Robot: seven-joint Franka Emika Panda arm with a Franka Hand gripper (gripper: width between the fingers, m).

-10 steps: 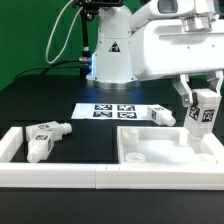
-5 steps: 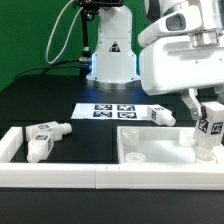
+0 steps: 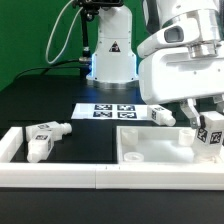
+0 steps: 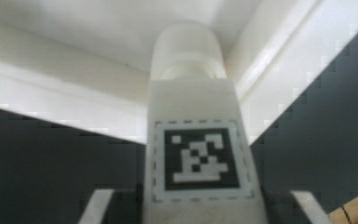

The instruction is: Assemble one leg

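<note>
My gripper is shut on a white leg with a black-and-white tag and holds it upright over the right end of the white tabletop, its peg end in the socket at the near right corner. In the wrist view the leg fills the middle, its round peg end pointing down toward the tabletop's white surface. Both fingers flank the leg's tagged block. Two more legs lie at the exterior view's left, and another leg lies behind the tabletop.
The marker board lies on the black table behind the tabletop. A white rail runs along the front edge with a raised end at the exterior view's left. The robot base stands at the back.
The gripper has carried the leg downward and slightly to the exterior view's right, closer to the tabletop's right end.
</note>
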